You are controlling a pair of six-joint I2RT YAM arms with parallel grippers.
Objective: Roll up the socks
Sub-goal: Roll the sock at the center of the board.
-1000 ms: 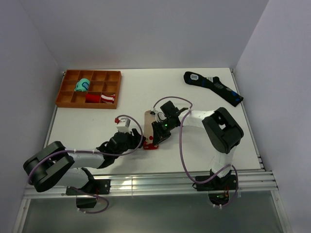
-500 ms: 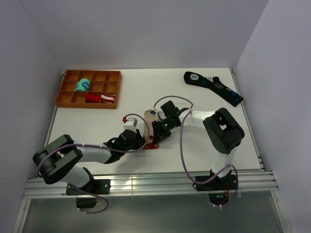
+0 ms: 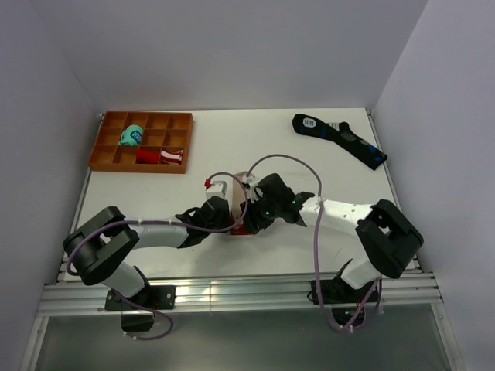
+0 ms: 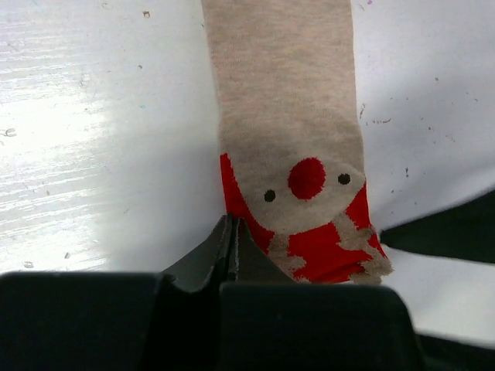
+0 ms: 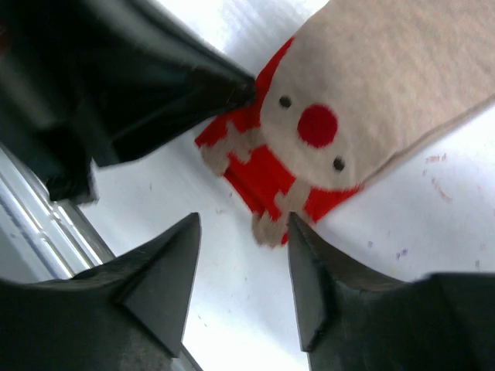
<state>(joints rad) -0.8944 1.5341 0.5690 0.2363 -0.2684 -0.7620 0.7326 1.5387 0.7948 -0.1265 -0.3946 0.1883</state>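
Socks point(image 4: 286, 131): flat on the table point(image 4: 93, 116), red end towards both grippers, beige length running straight ahead of the left one.
Long axis: directly away from the left gripper point(image 4: 230, 226); slanting ahead and to the right of the right gripper point(image 5: 244, 232).
Left gripper: fingers pressed together, tips touching the red end's left corner (whether any fabric is caught between them, I cannot tell).
Right gripper: fingers spread, holding nothing, the red tip just ahead of the gap.
Nearer arm: the left, already in contact; any roll should start at this red end.
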